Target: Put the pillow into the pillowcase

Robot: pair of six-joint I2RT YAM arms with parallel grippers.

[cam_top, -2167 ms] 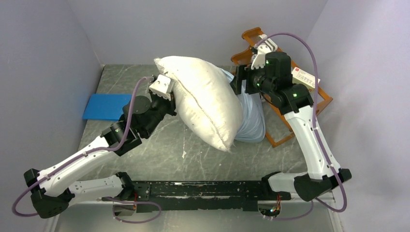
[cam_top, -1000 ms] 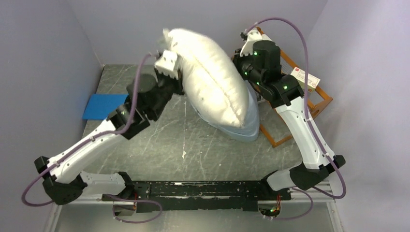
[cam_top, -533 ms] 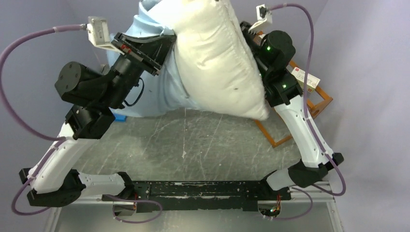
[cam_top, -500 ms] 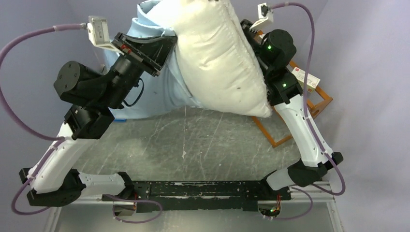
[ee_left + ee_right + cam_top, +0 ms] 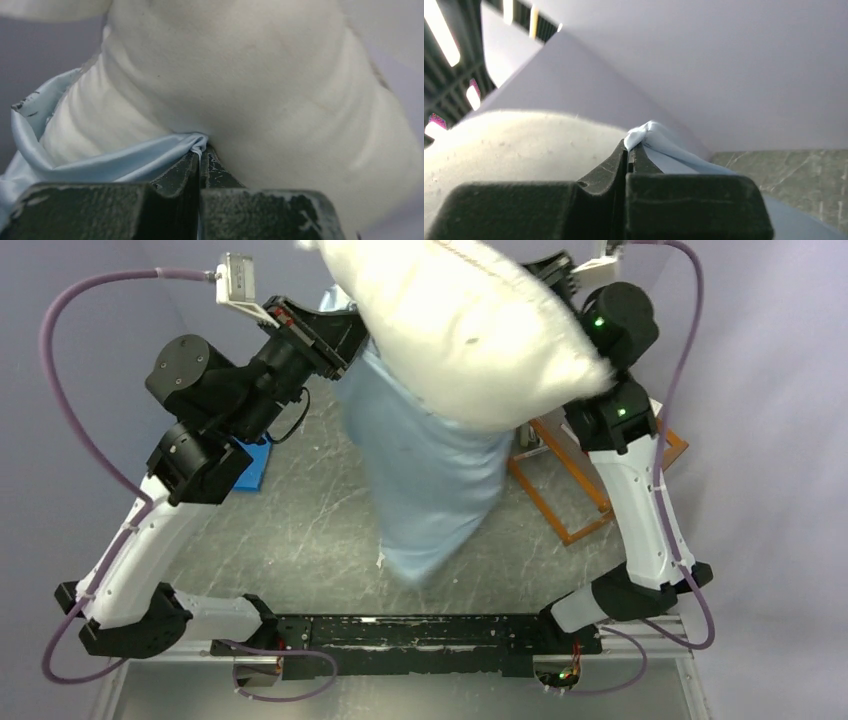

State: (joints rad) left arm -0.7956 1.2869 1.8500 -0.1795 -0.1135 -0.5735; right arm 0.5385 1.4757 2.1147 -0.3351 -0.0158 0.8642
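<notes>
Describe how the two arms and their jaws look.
The left arm and right arm have white shells with black joints and bases. A purple cable runs along each to a small white box at the wrist. Green lights glow on the right arm's joints. The jaws are black and scuffed.

Plump white pillow (image 5: 470, 330) raised high, pale blue pillowcase (image 5: 435, 475) hanging wrinkled beneath it

White arm links (image 5: 148, 540), black joints (image 5: 190, 370) with green LEDs (image 5: 598, 323), purple looping cables (image 5: 58, 370), scuffed black fingers (image 5: 172, 175).
</notes>
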